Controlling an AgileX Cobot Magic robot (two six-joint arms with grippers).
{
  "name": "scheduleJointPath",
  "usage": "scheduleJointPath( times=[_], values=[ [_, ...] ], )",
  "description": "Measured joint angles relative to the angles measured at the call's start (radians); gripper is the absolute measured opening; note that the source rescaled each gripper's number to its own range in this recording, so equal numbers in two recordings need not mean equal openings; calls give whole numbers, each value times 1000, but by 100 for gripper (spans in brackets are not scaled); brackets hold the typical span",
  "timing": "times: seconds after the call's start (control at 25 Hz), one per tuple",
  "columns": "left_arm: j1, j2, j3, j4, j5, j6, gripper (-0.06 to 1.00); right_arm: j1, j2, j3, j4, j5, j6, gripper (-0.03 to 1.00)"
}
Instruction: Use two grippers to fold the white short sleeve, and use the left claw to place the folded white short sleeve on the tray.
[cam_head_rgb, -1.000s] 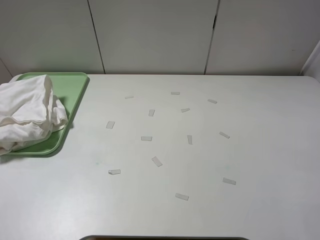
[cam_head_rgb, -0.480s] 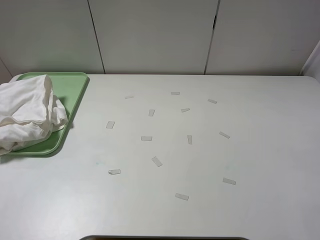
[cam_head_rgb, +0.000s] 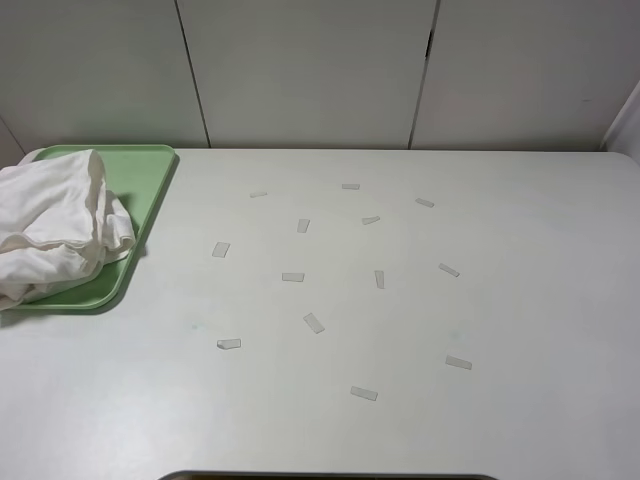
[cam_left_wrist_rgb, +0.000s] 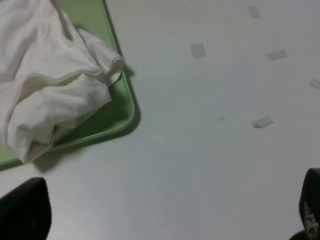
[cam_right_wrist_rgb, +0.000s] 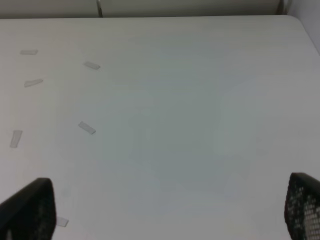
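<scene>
Exterior high view shows neither arm, only the white table (cam_head_rgb: 420, 420) with the white short sleeve (cam_head_rgb: 55, 235) lying bunched on the tray (cam_head_rgb: 150, 175) at the far left edge, and small pale tape strips (cam_head_rgb: 314, 322) scattered over the middle. The cloth covers most of the tray and spills over its near rim, part of it cut off by the frame edge; it looks loosely heaped rather than neatly folded, so I cannot say it has any clear long axis. In the left wrist view the left claw (cam_left_wrist_rgb: 165, 220) hangs above the bare table just beside the tray's near corner, its two black fingers (cam_left_wrist_rgb: 22, 210) spread wide with nothing between them; the shirt lies ahead of them and off to one side. The right gripper (cam_right_wrist_rgb: 165, 210) is released as well, its fingers (cam_right_wrist_rgb: 30, 210) wide apart over bare table well away from the tray, so the left arm is plainly the nearer one. With the shirt resting on the tray, the task reads to me as essentially finished or at its very end. Compared with the earlier exterior frames nothing differs: shirt, tray and strips lie exactly as they did.
</scene>
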Motion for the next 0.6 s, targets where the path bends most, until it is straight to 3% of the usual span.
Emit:
scheduleJointPath(
  times=[0.6],
  values=[
    [0, 0, 0, 2, 0, 0, 100, 0, 0, 0, 0, 0, 0, 100]
  ],
)
